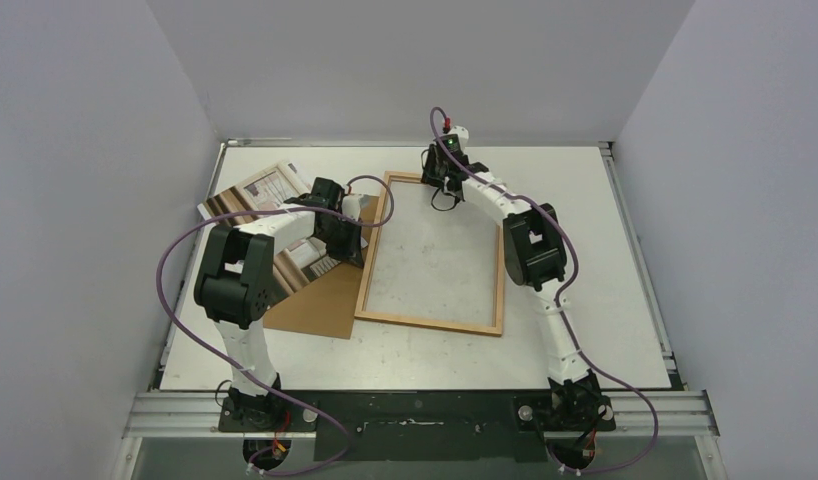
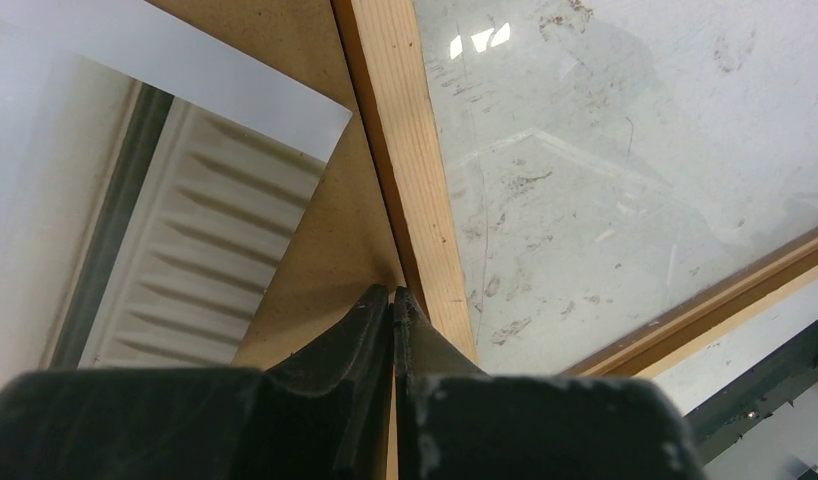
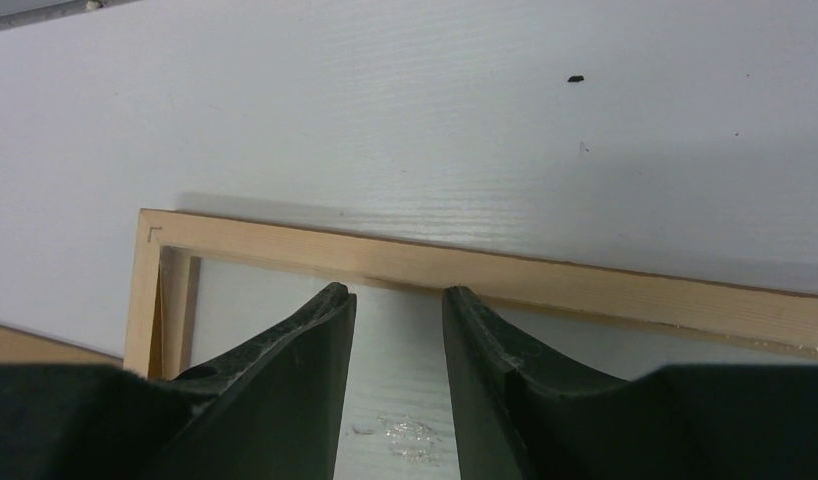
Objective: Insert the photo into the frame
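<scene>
The frame (image 1: 430, 322) lies flat mid-table, a thin orange-brown wooden rectangle with a smudged clear pane (image 2: 605, 180) inside it. The photo (image 1: 250, 192) lies to its left, partly under my left arm, on a brown backing sheet (image 1: 320, 305). In the left wrist view, a white-bordered corner of the photo (image 2: 185, 250) shows beside the frame's left rail (image 2: 410, 150). My left gripper (image 2: 393, 293) is shut, tips at that rail's outer edge, over the backing sheet, with nothing seen between them. My right gripper (image 3: 397, 297) is open and empty over the pane, tips at the inner edge of the far rail (image 3: 585, 280).
White walls close in the table on the left, back and right. The backing sheet (image 2: 315, 230) reaches under the frame's left rail. A metal rail (image 1: 425, 410) carrying both arm bases runs along the near edge. Purple cables loop beside each arm.
</scene>
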Controlling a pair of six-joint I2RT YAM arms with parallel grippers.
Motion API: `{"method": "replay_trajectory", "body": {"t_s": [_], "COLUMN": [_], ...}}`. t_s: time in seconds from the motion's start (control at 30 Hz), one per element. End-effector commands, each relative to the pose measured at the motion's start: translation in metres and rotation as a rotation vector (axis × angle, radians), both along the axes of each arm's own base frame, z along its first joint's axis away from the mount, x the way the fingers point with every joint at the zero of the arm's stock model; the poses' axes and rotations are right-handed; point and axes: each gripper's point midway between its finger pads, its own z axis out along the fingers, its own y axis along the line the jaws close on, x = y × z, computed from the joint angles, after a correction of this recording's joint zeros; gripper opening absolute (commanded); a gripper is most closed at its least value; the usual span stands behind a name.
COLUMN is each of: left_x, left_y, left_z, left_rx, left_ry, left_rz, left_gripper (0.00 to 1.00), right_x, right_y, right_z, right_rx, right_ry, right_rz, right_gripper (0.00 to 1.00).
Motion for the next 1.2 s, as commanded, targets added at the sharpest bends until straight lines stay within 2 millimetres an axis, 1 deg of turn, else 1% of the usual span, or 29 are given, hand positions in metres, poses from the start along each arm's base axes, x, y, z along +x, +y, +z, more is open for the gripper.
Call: {"method": "replay_trajectory", "body": {"t_s": [0.0,0.17,0.27,0.33,0.5,0.57,0.63,0.73,0.8,0.83,0.97,1.17], "left_x": [0.006,0.007,0.009,0.008,0.008,0.008,0.008,0.008,0.008,0.008,0.008,0.006], "left_y": [-0.005,-0.005,-0.006,-0.007,-0.007,-0.006,-0.006,-0.006,-0.006,-0.005,-0.004,-0.003], "left_z": [0.02,0.022,0.024,0.025,0.028,0.028,0.028,0.028,0.027,0.027,0.027,0.027], "left_rx": [-0.038,-0.04,-0.045,-0.046,-0.051,-0.05,-0.049,-0.05,-0.05,-0.049,-0.049,-0.047], "left_ry": [-0.059,-0.062,-0.067,-0.067,-0.071,-0.071,-0.07,-0.068,-0.065,-0.064,-0.064,-0.062], "left_rz": [-0.018,-0.016,-0.017,-0.018,-0.018,-0.018,-0.019,-0.018,-0.018,-0.018,-0.018,-0.021], "left_gripper": [0.03,0.02,0.02,0.02,0.03,0.02,0.02,0.02,0.02,0.02,0.02,0.02], "right_x": [-0.017,-0.028,-0.03,-0.029,-0.009,0.0,0.009,0.02,0.025,0.025,0.027,0.029], "right_y": [0.004,0.004,0.003,0.006,0.016,0.017,0.015,0.01,0.007,0.01,0.01,0.005], "right_z": [0.009,0.011,0.013,0.018,0.062,0.075,0.082,0.078,0.071,0.068,0.055,0.045], "right_rx": [0.01,0.005,0.003,0.009,0.056,0.073,0.087,0.104,0.11,0.123,0.128,0.134], "right_ry": [0.026,0.038,0.042,0.036,-0.062,-0.099,-0.122,-0.131,-0.127,-0.12,-0.107,-0.094], "right_rz": [0.013,0.018,0.022,0.031,0.045,0.042,0.029,0.006,-0.005,0.011,0.009,0.002], "right_gripper": [0.39,0.38,0.38,0.38,0.39,0.4,0.42,0.43,0.44,0.44,0.44,0.45]}}
